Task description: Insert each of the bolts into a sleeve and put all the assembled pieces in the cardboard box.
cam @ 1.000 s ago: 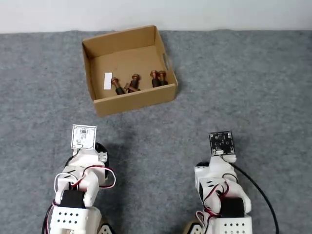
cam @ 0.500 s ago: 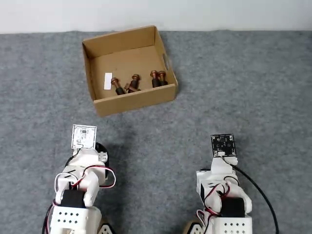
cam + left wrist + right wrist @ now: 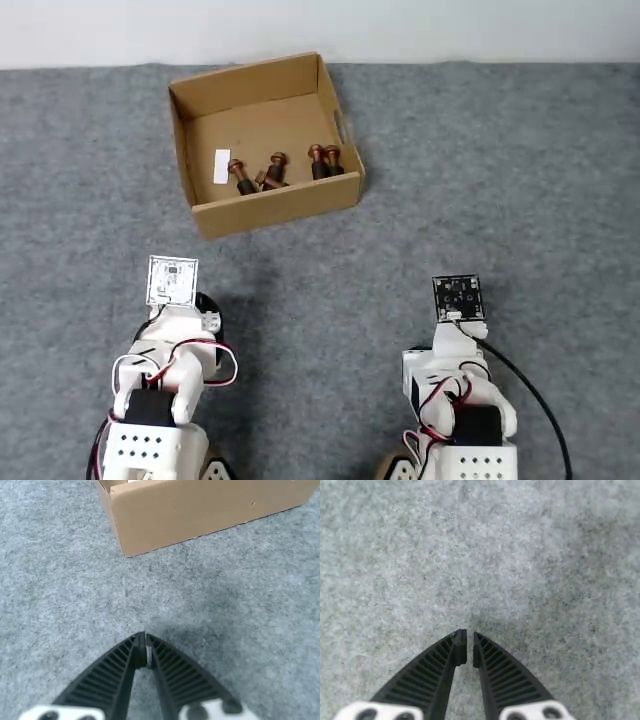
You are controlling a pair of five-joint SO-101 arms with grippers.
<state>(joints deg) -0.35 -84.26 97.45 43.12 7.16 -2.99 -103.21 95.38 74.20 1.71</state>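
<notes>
Right arm [image 3: 455,350] had tucked back a touch, then sat still; looked like job done, since the copper-headed bolts in dark sleeves [image 3: 273,170] lay inside the open brown cardboard box [image 3: 280,205], upper left of the high view; left gripper [image 3: 145,647] was pressed together, right gripper [image 3: 466,649] nearly touching at the tips, both holding nothing.

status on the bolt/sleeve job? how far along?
Done: what look like four assembled pieces lie inside the cardboard box, copper heads on dark sleeves. In hand: nothing; the left gripper and the right gripper are both shut and empty over the grey carpet, short of the box. Left: probably nothing, since every piece in view is in the box.
</notes>
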